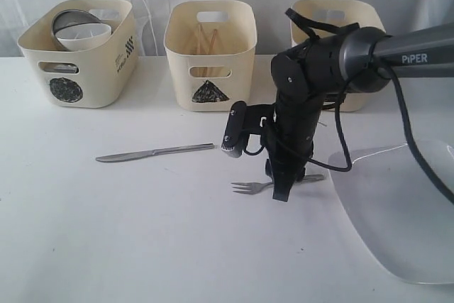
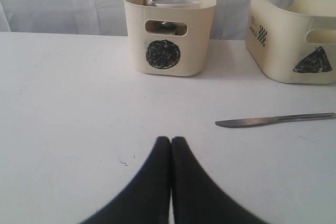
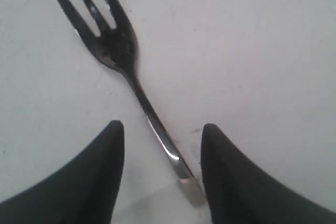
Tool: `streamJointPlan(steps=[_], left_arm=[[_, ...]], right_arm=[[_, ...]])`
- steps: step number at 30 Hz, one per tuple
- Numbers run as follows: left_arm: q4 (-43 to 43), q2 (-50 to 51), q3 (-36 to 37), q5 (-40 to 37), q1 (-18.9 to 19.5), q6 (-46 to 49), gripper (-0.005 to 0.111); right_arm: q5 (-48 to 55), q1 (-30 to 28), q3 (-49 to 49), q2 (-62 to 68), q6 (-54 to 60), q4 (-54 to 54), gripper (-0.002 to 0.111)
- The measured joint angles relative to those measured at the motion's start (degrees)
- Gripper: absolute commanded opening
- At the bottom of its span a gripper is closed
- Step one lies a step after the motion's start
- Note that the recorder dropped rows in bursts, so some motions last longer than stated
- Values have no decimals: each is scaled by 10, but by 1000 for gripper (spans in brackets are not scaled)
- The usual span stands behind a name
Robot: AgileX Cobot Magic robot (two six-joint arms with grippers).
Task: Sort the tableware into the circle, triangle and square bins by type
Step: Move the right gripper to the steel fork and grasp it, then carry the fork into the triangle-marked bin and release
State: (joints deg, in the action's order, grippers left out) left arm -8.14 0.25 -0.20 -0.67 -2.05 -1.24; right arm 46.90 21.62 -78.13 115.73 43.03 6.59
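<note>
Plainly the right gripper point(image 3: 163, 127) is set for a pinch: its jaws stand partly open on either side of the fork point(image 3: 118, 45), near the handle's end, holding nothing, and whether the pads already touch the metal cannot be told. The fork point(image 1: 248, 187) lies flat on the table point(image 1: 142, 246) with its tines toward 9 o'clock in the exterior view. The arm comes down steeply over it, likely because so thin a piece can only be pinched from above. Around the fork, the knife point(image 1: 156, 152) lies well apart at about 9 to 10 o'clock, the plate point(image 1: 397, 211) near at 4 o'clock, the triangle bin point(image 1: 181, 69) at 11 o'clock and the square bin point(image 1: 312, 15) at 1 o'clock, its mark hidden by the arm. The circle bin point(image 1: 99, 79), off at 10 o'clock, holds the steel bowl point(image 1: 71, 19) and the white bowl point(image 1: 85, 33). The chopsticks point(image 1: 206, 40) stand in the triangle bin, so the fork probably belongs there too. The left gripper point(image 2: 171, 140) is closed on nothing, high over bare table and away from the work, seemingly parked.
</note>
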Motion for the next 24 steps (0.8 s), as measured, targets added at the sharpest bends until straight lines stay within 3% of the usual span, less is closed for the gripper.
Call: streamJointPlan(steps=[14, 16, 20, 24], left_arm=[[0, 0, 0, 0, 0, 0, 0], [0, 0, 0, 0, 0, 0, 0], [0, 0, 0, 0, 0, 0, 0], [0, 0, 0, 0, 0, 0, 0]], right_arm=[[-5, 0, -1, 28, 9, -4, 42], [-1, 0, -2, 29, 9, -5, 32], [16, 0, -4, 30, 2, -32, 0], [34, -3, -5, 30, -25, -88, 0]])
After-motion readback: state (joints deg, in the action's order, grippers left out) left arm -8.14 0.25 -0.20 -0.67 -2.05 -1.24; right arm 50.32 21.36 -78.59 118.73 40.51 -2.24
